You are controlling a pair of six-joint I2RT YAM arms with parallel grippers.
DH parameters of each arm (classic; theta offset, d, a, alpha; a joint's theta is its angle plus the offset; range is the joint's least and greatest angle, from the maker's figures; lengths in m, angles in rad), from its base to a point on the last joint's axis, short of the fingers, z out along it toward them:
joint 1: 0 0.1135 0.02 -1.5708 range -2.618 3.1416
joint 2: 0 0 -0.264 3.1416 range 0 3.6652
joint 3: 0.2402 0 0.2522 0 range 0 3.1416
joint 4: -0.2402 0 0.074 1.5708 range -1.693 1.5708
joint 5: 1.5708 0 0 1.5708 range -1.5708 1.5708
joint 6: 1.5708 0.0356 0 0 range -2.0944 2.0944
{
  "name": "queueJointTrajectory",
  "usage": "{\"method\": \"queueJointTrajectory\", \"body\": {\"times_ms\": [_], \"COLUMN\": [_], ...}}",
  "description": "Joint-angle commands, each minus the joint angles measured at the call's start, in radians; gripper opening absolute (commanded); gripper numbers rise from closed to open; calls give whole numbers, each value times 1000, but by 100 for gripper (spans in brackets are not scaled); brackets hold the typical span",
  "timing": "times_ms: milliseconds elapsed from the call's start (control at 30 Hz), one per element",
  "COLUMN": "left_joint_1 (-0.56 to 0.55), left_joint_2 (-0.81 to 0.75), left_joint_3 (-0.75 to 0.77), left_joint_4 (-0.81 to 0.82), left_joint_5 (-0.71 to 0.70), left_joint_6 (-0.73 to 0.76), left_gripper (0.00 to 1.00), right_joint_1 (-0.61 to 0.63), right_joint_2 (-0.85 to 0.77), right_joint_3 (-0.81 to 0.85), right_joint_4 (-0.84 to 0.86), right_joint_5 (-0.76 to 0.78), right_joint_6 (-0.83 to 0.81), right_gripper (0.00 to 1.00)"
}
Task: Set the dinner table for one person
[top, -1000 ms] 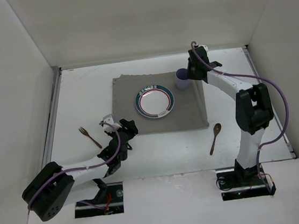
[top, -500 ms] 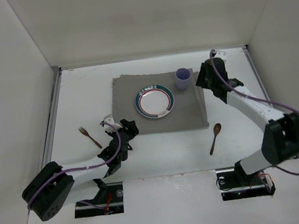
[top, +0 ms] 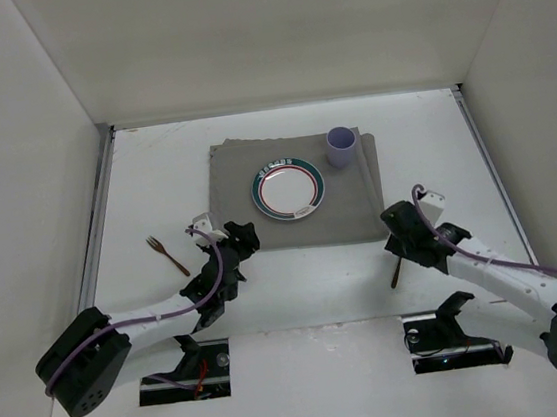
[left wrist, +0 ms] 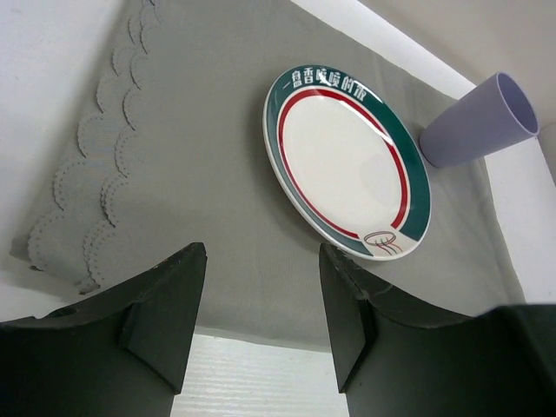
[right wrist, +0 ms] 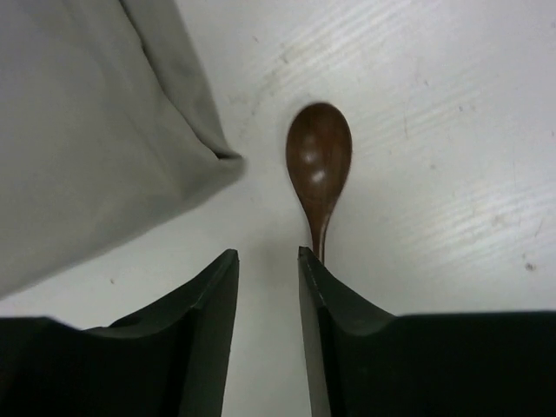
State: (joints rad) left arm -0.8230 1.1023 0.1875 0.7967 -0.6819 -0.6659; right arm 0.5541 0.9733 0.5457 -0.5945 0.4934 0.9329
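The dinner table [top: 154, 172] is a white tabletop carrying a grey cloth mat [top: 245, 177]. On the mat are a white plate with a green and red rim [top: 288, 190] and an upright lilac cup [top: 341, 147]. A brown wooden spoon [right wrist: 319, 156] lies on the table just right of the mat's near right corner. My right gripper [right wrist: 268, 256] is open a little and empty, low over the table; the spoon's handle runs under its right finger. My left gripper [left wrist: 261, 261] is open and empty at the mat's near edge, facing the plate [left wrist: 343, 161] and the cup [left wrist: 478, 122].
A small fork [top: 166, 254] lies on the table left of the mat, beside my left arm. White walls close in the table at the left, back and right. The mat's near left corner [left wrist: 61, 243] is scalloped and a little rumpled.
My right arm has swung from beside the cup at the back down to the spoon at the near right. The cup stays upright on the mat. The left arm has not moved.
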Motion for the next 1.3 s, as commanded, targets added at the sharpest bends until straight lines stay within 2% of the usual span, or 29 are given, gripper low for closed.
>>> {"method": "queueJointTrajectory", "body": {"times_ms": [0, 367, 433, 500, 567, 767, 967, 1033, 1100, 1267], "left_joint_1": [-6, -1, -1, -1, 0, 3, 2, 8, 8, 8], "left_joint_2": [-16, -45, -36, -35, -25, -47, -16, -13, -12, 7], "left_joint_3": [20, 7, 9, 6, 12, 6, 13, 12, 13, 17], "left_joint_4": [44, 44, 44, 44, 44, 42, 42, 42, 42, 47], "left_joint_5": [-10, -11, -11, -11, -10, -16, -10, -10, -10, -10], "left_joint_6": [-8, -6, -6, -11, -9, -1, -8, -11, -11, -12], "left_gripper": [52, 53, 53, 53, 53, 53, 53, 53, 53, 53], "right_joint_1": [52, 86, 102, 108, 108, 80, 80, 85, 88, 99], "right_joint_2": [-5, 206, 238, 257, 252, 176, 44, 36, 80, 318], "right_joint_3": [23, 45, 53, 63, 60, 14, 72, 123, 198, 382], "right_joint_4": [-133, -128, -131, -130, -120, -44, -154, -160, -119, 50], "right_joint_5": [63, 91, 105, 111, 108, 86, 126, 117, 88, -28], "right_joint_6": [145, 211, 240, 241, 233, 184, 149, 72, -98, -388], "right_gripper": [42, 34, 25, 23, 23, 9, 6, 7, 7, 6]}}
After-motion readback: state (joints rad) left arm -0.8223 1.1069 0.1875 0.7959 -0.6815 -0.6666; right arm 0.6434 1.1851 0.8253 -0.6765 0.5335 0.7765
